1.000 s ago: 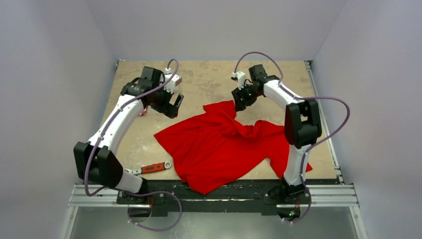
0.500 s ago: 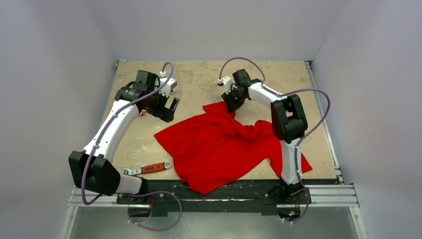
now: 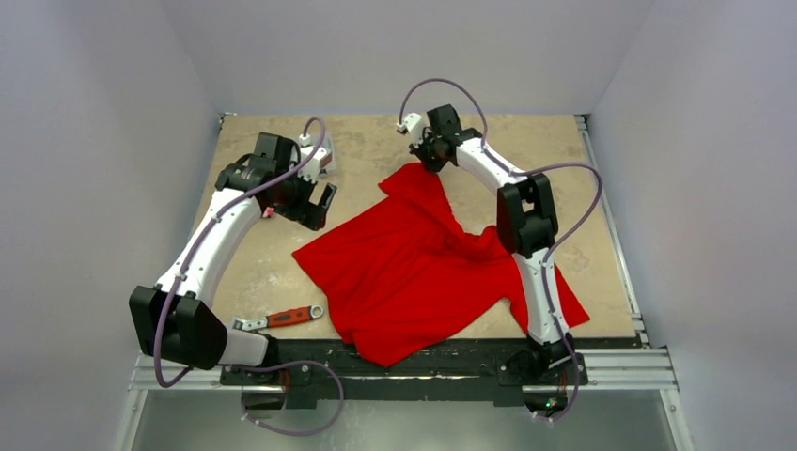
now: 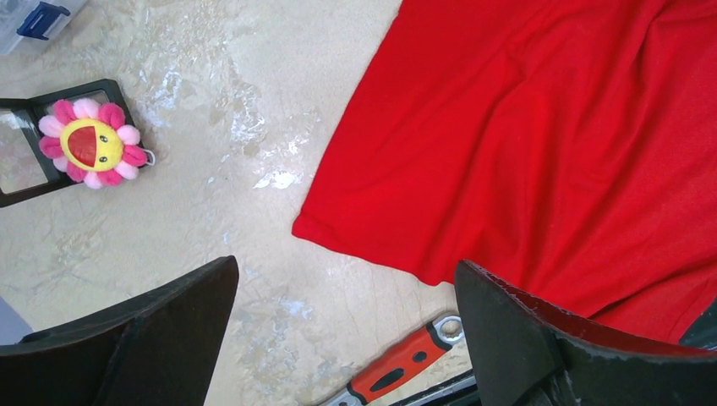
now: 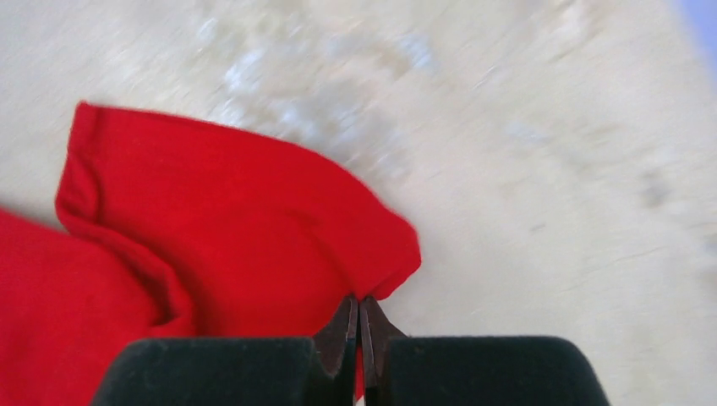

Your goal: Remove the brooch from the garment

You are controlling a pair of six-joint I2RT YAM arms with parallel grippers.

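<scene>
Brooch (image 4: 91, 142) is off the shirt (image 4: 541, 144), lying partly on a black case (image 4: 25, 182) well left of it, so the task looks done. Left end effector (image 4: 347, 296) released, empty. Right end effector (image 5: 359, 326) clenched on the shirt corner, has dragged it farther back over the last second.
</scene>
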